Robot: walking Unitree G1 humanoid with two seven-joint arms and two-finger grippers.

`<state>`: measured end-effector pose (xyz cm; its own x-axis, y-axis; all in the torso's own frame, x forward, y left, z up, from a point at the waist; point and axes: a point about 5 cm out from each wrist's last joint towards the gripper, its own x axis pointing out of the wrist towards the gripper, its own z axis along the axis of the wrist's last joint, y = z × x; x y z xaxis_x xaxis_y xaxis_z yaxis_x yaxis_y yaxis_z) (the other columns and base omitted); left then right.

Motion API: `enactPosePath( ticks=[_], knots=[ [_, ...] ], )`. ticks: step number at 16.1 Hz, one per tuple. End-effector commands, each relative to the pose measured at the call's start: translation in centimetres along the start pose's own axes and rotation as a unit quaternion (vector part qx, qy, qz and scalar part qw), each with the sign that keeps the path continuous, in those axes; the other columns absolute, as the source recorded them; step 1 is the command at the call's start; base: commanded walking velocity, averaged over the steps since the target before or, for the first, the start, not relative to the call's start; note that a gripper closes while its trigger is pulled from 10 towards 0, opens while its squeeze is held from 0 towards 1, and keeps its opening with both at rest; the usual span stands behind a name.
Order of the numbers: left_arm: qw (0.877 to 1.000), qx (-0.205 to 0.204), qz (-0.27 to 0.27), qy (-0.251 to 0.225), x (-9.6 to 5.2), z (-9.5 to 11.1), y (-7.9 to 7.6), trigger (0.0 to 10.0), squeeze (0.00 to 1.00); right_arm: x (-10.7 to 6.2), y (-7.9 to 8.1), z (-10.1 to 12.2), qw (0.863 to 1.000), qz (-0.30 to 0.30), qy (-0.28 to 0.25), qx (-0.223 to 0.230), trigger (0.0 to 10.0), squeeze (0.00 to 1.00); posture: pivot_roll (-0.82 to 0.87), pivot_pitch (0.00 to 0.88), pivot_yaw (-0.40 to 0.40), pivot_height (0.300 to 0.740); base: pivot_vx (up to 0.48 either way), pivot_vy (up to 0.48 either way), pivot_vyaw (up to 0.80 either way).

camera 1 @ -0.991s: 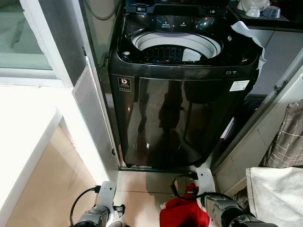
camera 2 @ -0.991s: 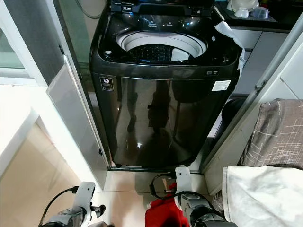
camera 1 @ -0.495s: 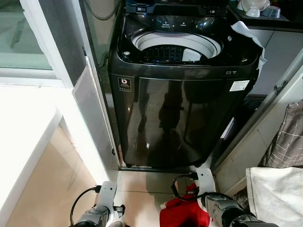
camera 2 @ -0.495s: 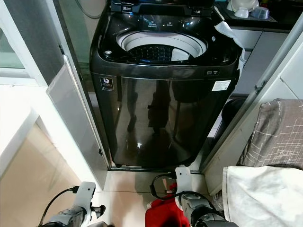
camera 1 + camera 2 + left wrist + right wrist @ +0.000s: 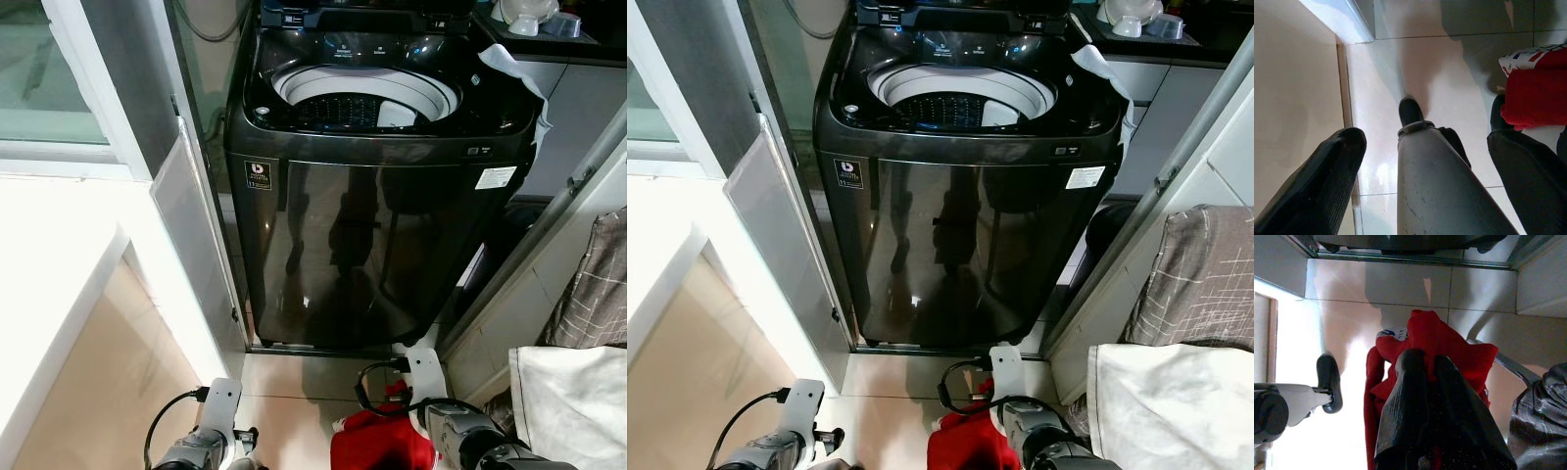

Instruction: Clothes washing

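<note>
A red garment (image 5: 1449, 350) is clamped between the right gripper (image 5: 1422, 364) jaws, low before the open washing machine (image 5: 377, 196); loading remains undone. The left gripper (image 5: 1425, 142) jaws are held apart, empty.

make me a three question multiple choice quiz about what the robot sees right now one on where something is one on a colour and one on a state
1. Where is the washing machine?
A. Straight ahead of the robot
B. Behind a shut door
C. On a table

2. What colour is the garment in the right hand?
A. Blue
B. Red
C. Green

3. What state is the washing machine's lid in?
A. Shut
B. Open, drum showing
C. Taken off and lying on the floor

Answers:
1. A, the head views show it standing on the floor directly in front.
2. B, the right wrist view shows red cloth pinched between the black fingers.
3. B, the pale drum opening is visible from above.
</note>
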<state>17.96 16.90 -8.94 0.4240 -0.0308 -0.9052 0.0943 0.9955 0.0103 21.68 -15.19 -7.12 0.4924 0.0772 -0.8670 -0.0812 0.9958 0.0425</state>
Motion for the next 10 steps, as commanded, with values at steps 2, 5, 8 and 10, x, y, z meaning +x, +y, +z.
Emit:
enactPosePath(
  ticks=[2,5,8,10],
  knots=[
    [1.000,0.004,-0.001,0.002,0.01,-0.19,-0.12,10.0,0.00,-0.04,-0.20,0.82,1.000,-0.002,-0.015,-0.007,0.0,0.00,-0.05,0.000,-0.024,0.740,0.000,0.000,0.00],
    [1.000,0.007,-0.002,0.004,0.02,-0.33,-0.22,10.0,0.00,-0.05,-0.27,0.78,1.000,-0.002,-0.014,-0.010,0.0,0.00,-0.05,0.009,-0.026,0.740,0.000,0.000,0.00],
    [1.000,0.010,-0.003,0.005,0.02,-0.40,-0.30,10.0,0.00,-0.05,-0.31,0.81,1.000,-0.002,-0.014,-0.013,0.0,0.00,-0.05,0.016,-0.024,0.740,0.000,0.000,0.00],
    [1.000,0.012,-0.003,0.006,0.02,-0.42,-0.30,10.0,0.00,-0.05,-0.28,0.83,1.000,-0.002,-0.014,-0.013,0.0,0.00,-0.05,0.018,-0.023,0.740,0.000,0.000,0.00]
  ],
)
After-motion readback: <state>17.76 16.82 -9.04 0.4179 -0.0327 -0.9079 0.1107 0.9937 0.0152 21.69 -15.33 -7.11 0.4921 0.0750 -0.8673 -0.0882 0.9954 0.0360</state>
